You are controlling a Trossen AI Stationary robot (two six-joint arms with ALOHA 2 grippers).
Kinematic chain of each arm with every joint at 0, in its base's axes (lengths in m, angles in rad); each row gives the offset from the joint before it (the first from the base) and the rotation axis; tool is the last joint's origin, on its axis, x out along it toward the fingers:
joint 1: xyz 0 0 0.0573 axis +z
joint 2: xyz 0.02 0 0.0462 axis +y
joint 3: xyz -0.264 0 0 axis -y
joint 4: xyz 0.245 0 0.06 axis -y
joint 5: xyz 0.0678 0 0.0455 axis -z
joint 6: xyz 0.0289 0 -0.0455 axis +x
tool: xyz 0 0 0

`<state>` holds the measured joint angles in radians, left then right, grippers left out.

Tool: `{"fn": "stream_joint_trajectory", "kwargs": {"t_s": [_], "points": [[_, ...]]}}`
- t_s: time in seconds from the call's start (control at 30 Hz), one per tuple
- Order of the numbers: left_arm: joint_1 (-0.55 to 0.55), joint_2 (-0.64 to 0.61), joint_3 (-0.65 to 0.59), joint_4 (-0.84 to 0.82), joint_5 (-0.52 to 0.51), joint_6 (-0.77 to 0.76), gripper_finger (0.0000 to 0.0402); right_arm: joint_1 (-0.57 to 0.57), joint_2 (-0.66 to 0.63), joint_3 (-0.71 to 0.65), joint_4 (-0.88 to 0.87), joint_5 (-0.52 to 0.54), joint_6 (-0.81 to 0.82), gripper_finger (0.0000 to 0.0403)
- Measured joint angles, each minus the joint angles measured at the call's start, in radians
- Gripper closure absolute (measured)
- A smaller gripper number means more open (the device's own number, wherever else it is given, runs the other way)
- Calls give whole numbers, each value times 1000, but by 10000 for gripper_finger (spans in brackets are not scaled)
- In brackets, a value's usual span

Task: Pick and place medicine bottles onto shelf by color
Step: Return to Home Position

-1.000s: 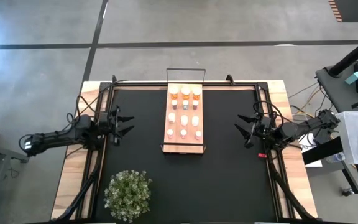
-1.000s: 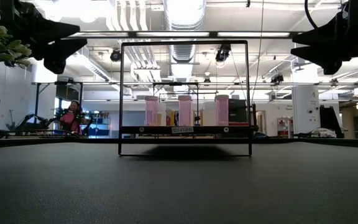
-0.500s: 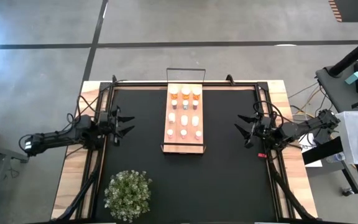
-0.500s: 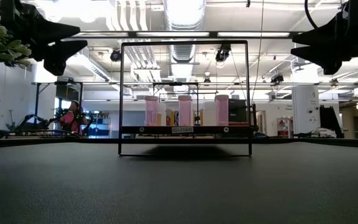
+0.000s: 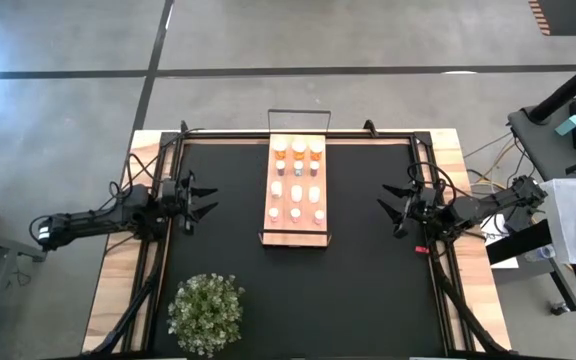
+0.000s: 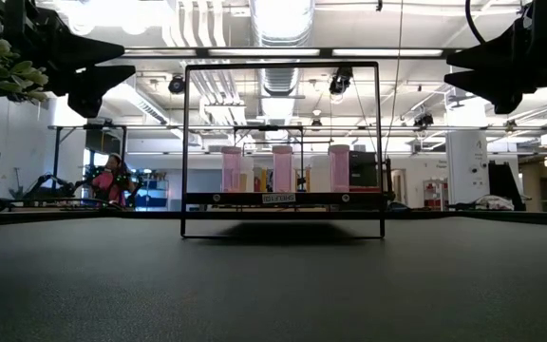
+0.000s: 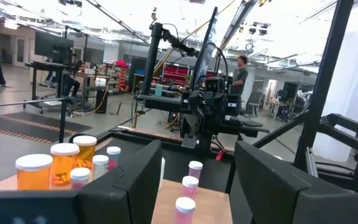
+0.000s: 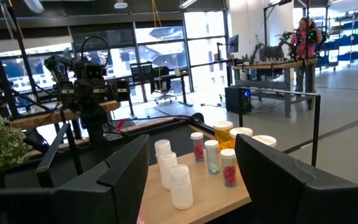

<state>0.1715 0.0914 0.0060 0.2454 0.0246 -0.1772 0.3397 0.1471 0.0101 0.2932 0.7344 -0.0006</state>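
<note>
The light wood shelf (image 5: 295, 228) lies on the middle of the black mat, with wire rails at its near and far ends. On it stand the medicine bottles: three orange ones (image 5: 298, 149) at the far end and several white-capped pale ones (image 5: 295, 196) in rows nearer. They also show in the low view (image 6: 282, 169) and in both wrist views (image 7: 64, 163) (image 8: 179, 185). My left gripper (image 5: 214, 200) hovers open to the left of the shelf, pointing at it. My right gripper (image 5: 384, 211) hovers open to the right of the shelf, pointing at it. Both are empty.
A bushy green plant (image 5: 206, 312) stands at the near left of the mat. Bare black mat (image 5: 368, 290) lies between the shelf and each gripper and toward the near edge. People show in the room behind the table.
My left gripper has edged slightly toward the shelf and stays open. The bottles and the shelf have not moved.
</note>
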Motion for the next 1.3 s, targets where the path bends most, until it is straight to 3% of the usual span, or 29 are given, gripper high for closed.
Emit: {"fn": "stream_joint_trajectory", "kwargs": {"t_s": [1.3], "points": [[0,13,-2,0,1,1,214,0,0,0,0,0,0,174]]}}
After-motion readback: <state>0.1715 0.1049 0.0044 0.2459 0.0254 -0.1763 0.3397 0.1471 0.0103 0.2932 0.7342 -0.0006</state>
